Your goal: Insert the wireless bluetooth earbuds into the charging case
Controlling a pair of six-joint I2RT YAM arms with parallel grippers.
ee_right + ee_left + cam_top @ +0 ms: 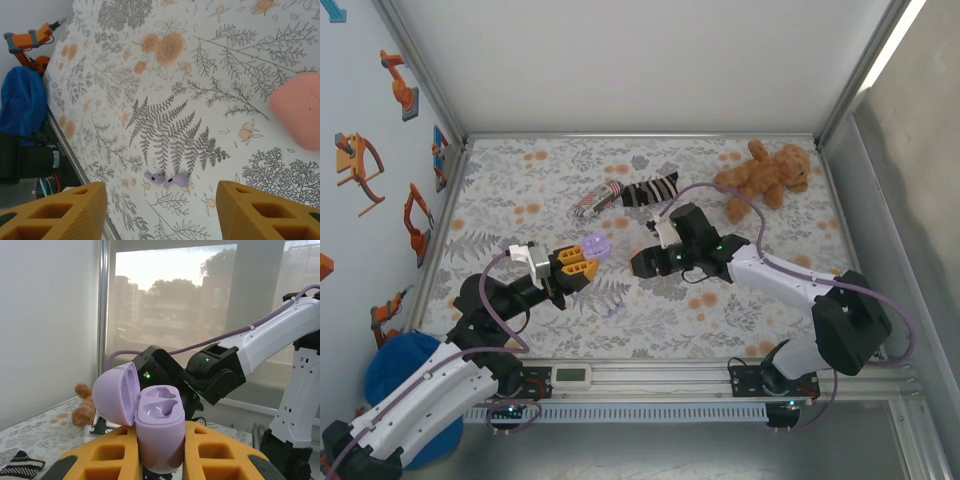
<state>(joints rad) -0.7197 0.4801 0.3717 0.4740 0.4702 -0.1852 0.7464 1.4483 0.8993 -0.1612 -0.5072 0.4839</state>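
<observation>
Soft, even light on the table (pixel 520 190); a bright window (pixel 170 270) backlights the left wrist view, perhaps hazily.

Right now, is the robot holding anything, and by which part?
The left tool grips the open purple case by its lower body. The right tool holds nothing; its jaws stand open above two purple earbuds on the table.

From above, the earbuds (pixel 612 311) are only a tiny speck.

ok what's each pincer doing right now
left pincer: closed on the open purple case
right pincer: open, holding nothing, over the earbuds on the table
</observation>
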